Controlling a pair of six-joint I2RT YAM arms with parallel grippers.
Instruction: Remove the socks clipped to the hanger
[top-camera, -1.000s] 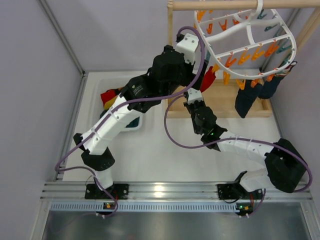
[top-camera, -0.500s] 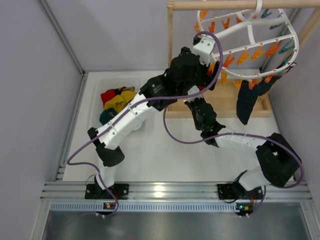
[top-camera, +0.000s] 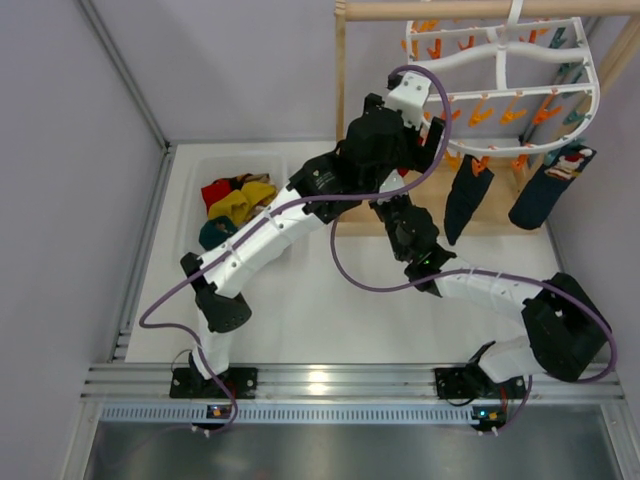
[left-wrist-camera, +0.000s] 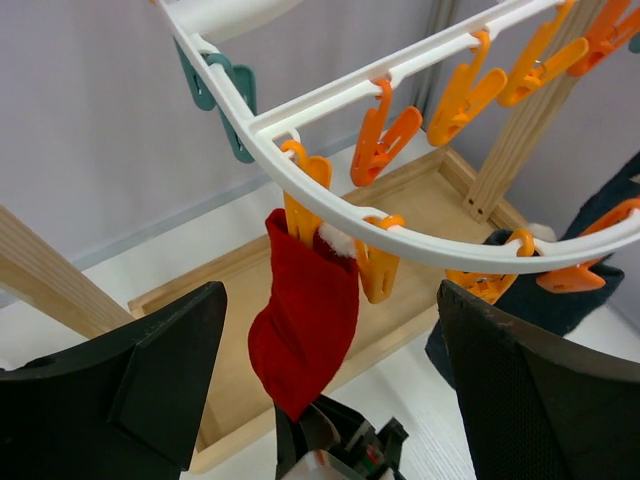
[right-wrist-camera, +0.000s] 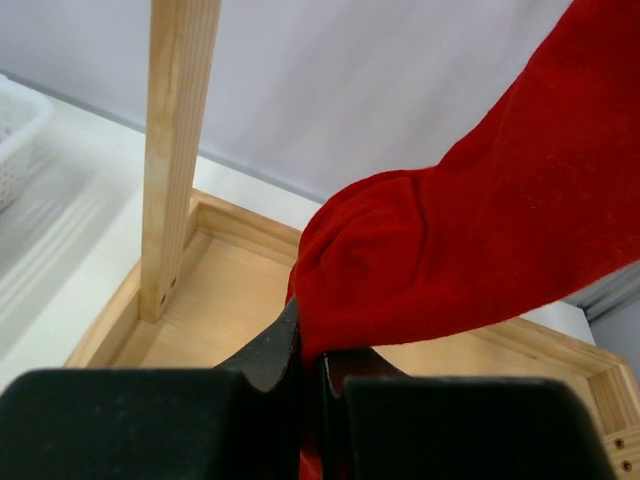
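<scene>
The white hanger (top-camera: 500, 62) hangs from the wooden rod, with orange and teal clips. A red sock (left-wrist-camera: 305, 320) hangs from an orange clip (left-wrist-camera: 300, 205) on its near rim. My right gripper (right-wrist-camera: 315, 355) is shut on the red sock's toe (right-wrist-camera: 470, 230) from below; it also shows in the left wrist view (left-wrist-camera: 325, 445). My left gripper (left-wrist-camera: 330, 295) is wide open, one finger (left-wrist-camera: 170, 380) on each side of the sock, apart from it. Two dark socks (top-camera: 465, 200) (top-camera: 545, 190) hang clipped further right. In the top view the left arm hides the red sock.
A wooden stand with an upright post (right-wrist-camera: 180, 150) and a tray base (right-wrist-camera: 230, 330) lies under the hanger. A white basket (top-camera: 195, 165) at the left holds yellow, red and teal socks (top-camera: 235, 200). Grey walls close in at the back and sides.
My left arm swung right to the hanger's near rim. The hanger tipped level and the dark socks swung apart. My right gripper stayed low under the red sock.
</scene>
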